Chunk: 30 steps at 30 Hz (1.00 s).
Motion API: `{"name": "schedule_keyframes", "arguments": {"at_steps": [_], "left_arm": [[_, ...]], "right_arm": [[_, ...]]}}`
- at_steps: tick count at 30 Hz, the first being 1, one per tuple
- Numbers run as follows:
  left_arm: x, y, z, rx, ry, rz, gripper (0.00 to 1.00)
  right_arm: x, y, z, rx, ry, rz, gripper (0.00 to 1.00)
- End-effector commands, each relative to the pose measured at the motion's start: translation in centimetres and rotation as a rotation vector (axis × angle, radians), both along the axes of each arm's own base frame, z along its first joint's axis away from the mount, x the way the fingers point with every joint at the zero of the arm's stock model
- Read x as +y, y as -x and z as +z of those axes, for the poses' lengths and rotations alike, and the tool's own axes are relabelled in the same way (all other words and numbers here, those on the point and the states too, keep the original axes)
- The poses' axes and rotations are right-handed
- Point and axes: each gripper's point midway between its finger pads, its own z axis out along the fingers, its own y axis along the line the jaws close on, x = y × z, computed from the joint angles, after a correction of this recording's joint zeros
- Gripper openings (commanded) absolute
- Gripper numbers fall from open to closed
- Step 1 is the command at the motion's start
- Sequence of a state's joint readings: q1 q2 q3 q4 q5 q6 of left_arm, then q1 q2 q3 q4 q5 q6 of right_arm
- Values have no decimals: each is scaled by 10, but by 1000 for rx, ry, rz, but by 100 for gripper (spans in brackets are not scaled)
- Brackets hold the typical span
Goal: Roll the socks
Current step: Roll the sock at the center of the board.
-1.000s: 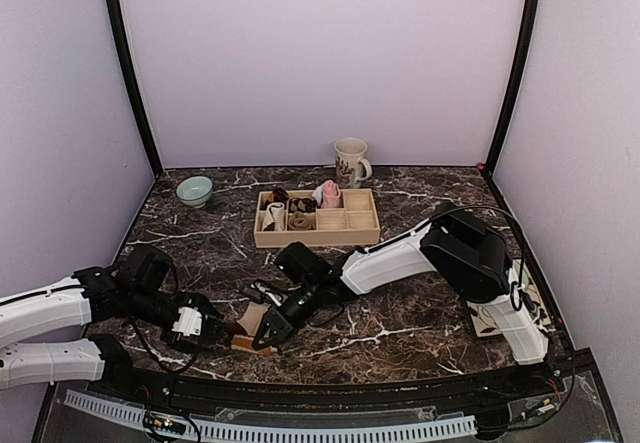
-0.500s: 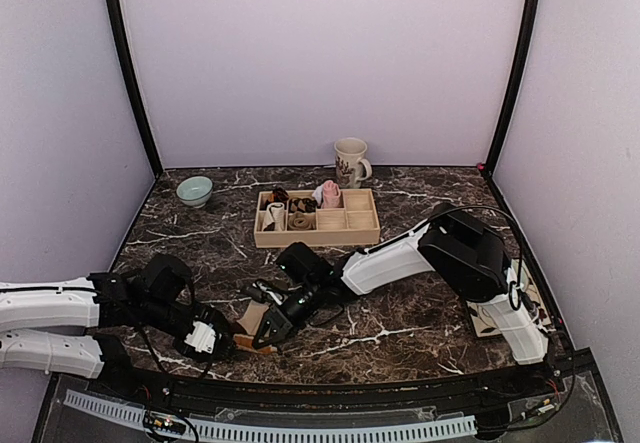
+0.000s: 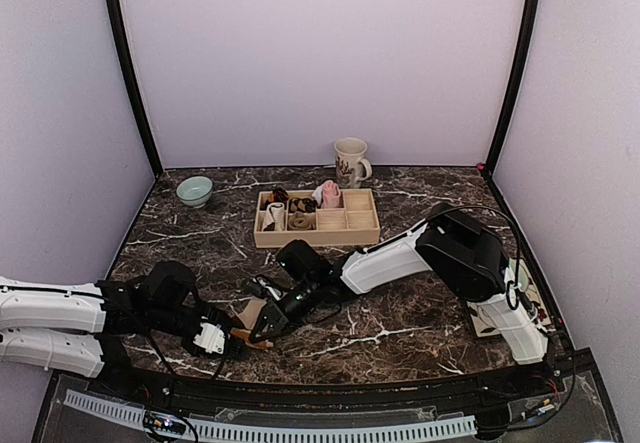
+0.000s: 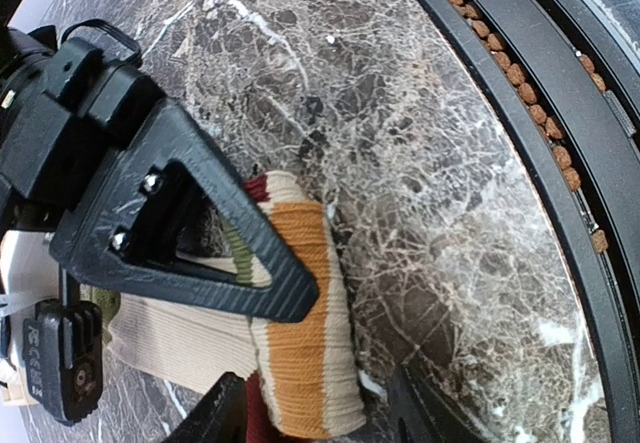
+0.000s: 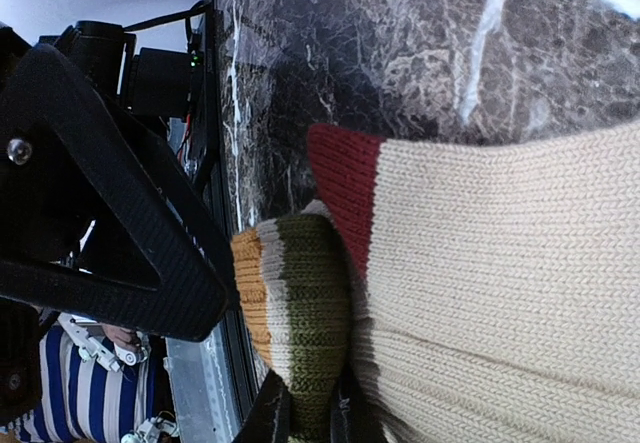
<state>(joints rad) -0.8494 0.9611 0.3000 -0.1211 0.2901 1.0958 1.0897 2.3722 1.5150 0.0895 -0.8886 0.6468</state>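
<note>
Shows the tan sock (image 3: 250, 315) on the marble table (image 3: 400, 333) near the front edge, between the two arms, its cuff striped dark red, green and orange and wound into a roll. Shows the right gripper (image 3: 268, 318) pressed together on a fold of that cuff, and the left gripper (image 4: 320, 418) spread, fingertips either side of the roll's orange end. Places the pink sock (image 3: 329, 194) well apart, bundled in a back-row compartment of the wooden tray (image 3: 365, 235), mug (image 3: 350, 161) just behind.
</note>
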Motion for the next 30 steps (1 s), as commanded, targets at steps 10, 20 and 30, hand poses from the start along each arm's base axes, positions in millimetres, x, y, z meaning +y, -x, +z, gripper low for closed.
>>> {"name": "schedule_keyframes", "arguments": {"at_steps": [10, 20, 30], "left_arm": [[0, -20, -20, -94, -53, 69, 36], [0, -13, -25, -72, -85, 23, 37], [10, -10, -47, -8, -202, 23, 1]], "right_arm": [[-27, -17, -80, -4, 185, -134, 9], [-29, -16, -81, 3, 181, -129, 9], [-32, -23, -79, -13, 171, -157, 11]]}}
